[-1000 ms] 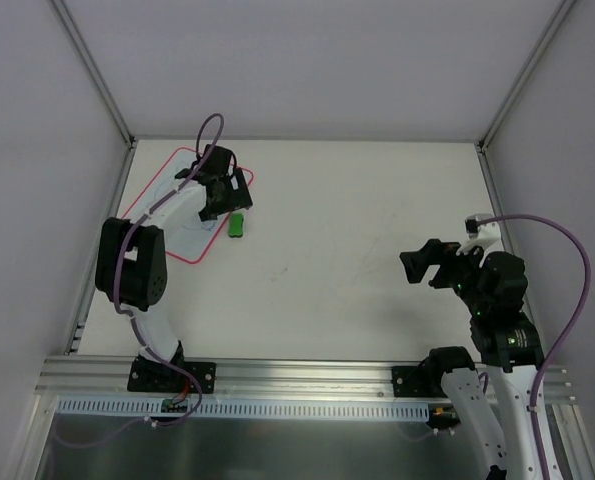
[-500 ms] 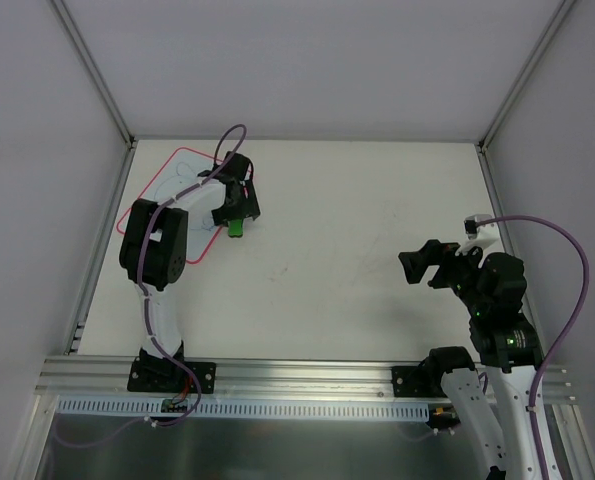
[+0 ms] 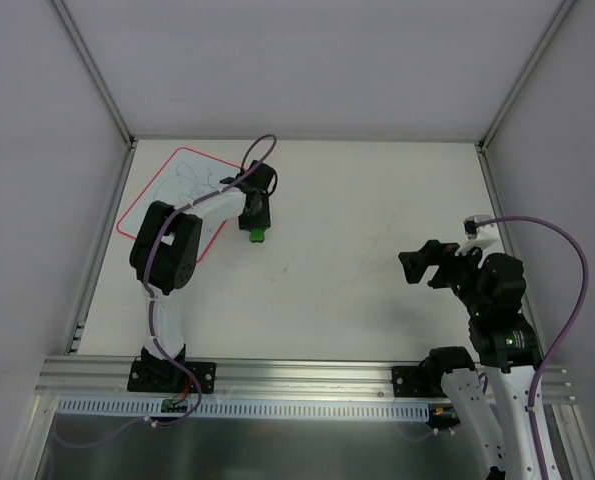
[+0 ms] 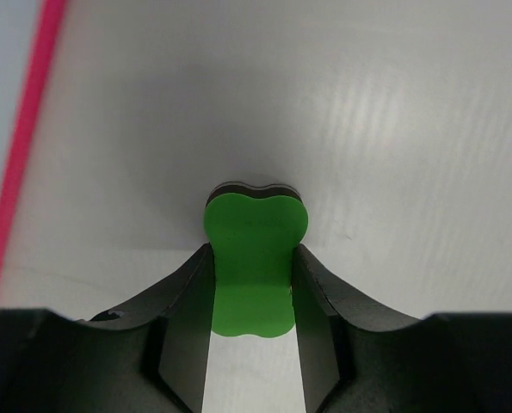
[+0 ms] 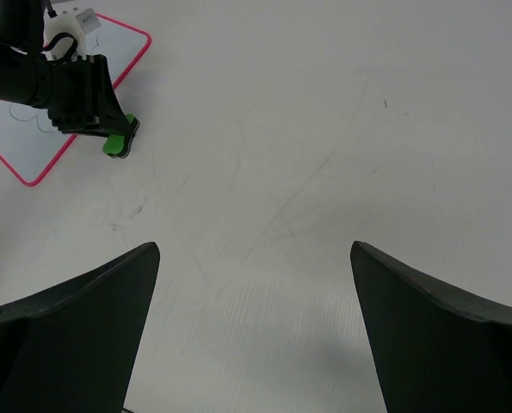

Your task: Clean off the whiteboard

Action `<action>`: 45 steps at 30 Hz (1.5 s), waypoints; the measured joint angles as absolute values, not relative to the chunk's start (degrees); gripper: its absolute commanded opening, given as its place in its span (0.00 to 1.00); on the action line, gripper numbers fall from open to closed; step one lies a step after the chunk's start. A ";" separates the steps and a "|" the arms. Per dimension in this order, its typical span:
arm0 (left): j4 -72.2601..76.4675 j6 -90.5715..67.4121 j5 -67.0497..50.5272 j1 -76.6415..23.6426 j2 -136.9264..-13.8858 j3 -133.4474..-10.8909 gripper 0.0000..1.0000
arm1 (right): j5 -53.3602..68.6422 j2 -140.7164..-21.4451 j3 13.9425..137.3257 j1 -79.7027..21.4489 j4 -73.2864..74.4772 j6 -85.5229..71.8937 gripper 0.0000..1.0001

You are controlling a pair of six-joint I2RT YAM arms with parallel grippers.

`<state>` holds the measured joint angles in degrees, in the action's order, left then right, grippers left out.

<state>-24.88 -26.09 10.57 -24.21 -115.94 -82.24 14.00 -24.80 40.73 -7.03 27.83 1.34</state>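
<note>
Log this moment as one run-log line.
left gripper: shut on small green eraser block, beside board | right gripper: open, over bare table | white pink-bordered whiteboard: blue scribbles unerased

The top view looks steeply down on the whole bench [image 3: 357,250] from behind the arm bases. The left wrist view sits close over the eraser [image 4: 254,258]. The right wrist view faces it from well apart. All share the whiteboard [image 5: 32,151] edge beside it.

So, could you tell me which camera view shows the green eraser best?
The left wrist view: the green eraser fills the centre between the fingers of the left gripper. Top external shows only a green speck, right wrist likewise.
</note>
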 measured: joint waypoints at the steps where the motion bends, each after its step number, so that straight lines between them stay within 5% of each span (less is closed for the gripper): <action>1: -24.69 -26.09 10.52 -25.65 -115.72 -81.89 0.26 | 13.98 -24.64 40.69 -7.03 27.75 1.34 0.99; 11: -24.60 -26.83 10.33 -48.95 -114.63 -80.27 0.27 | 13.82 -23.73 40.47 -7.07 27.68 1.34 0.99; 17: -24.69 -28.01 9.56 -58.63 -114.63 -80.29 0.36 | 13.50 -23.11 40.42 -7.07 27.68 1.34 0.99; 23: -24.75 -29.12 9.82 -59.18 -114.59 -80.29 0.87 | 12.86 -23.07 40.42 -7.07 27.68 1.34 0.99; 25: -24.99 -29.26 10.74 -59.16 -114.08 -80.29 0.94 | 12.82 -23.05 40.40 -7.07 27.68 1.34 0.99; 33: -25.52 -27.97 14.44 -54.78 -103.18 -79.83 0.91 | 12.71 -22.81 40.40 -7.07 27.68 1.45 0.99; 45: -24.69 -23.51 14.33 -25.58 -105.84 -81.47 0.76 | 13.13 -22.81 40.40 -7.07 27.68 1.50 0.99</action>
